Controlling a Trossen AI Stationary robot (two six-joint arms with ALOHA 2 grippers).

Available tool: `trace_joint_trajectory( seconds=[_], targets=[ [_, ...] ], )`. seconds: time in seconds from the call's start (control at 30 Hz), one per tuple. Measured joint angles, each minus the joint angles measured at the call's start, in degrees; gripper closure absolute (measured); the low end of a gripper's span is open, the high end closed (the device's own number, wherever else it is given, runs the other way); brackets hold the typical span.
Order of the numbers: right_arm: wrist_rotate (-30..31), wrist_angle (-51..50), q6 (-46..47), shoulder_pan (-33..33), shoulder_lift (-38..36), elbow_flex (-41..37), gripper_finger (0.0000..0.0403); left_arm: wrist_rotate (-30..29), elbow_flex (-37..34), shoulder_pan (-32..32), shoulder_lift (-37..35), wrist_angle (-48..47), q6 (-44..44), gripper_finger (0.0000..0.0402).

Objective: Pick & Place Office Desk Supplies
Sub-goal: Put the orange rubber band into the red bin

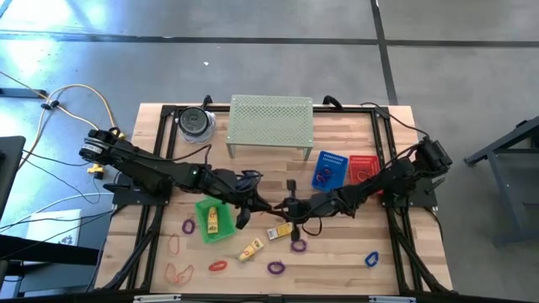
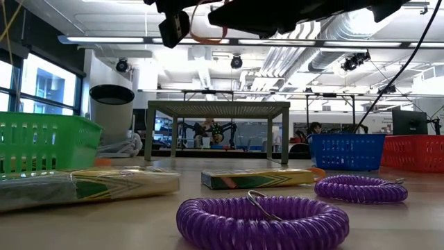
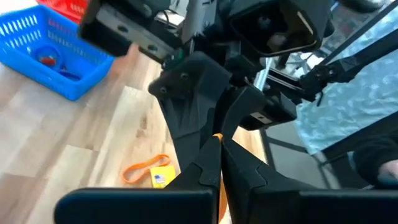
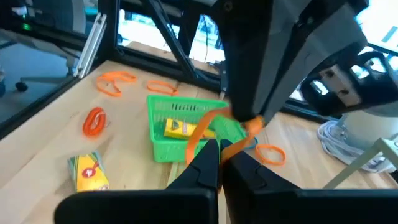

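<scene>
One orange loop [image 4: 205, 134] – pinched mid-air between both arms, above the bench [image 1: 337, 252] near the green basket [image 1: 212, 220] | left gripper [image 3: 219, 149] jaws shut on it, right gripper [image 4: 219, 148] jaws shut on it too | handover looks due – one side should let go before the other pulls, or the loop stretches and snaps free
</scene>
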Motion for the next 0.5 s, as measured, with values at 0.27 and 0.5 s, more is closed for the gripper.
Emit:
trace_joint_trajectory(
  seconds=[0.27, 0.5],
  targets=[
    [1.8, -3.0, 0.0, 0.0, 0.0, 0.0, 0.0401, -2.1, 0.0, -0.2, 0.0, 0.1, 5.2, 0.0367],
    [3.1, -4.0, -0.2, 0.0, 0.0, 0.0, 0.0401, -2.2, 0.0, -0.6, 0.0, 0.0, 6.7, 0.0276]
  ],
)
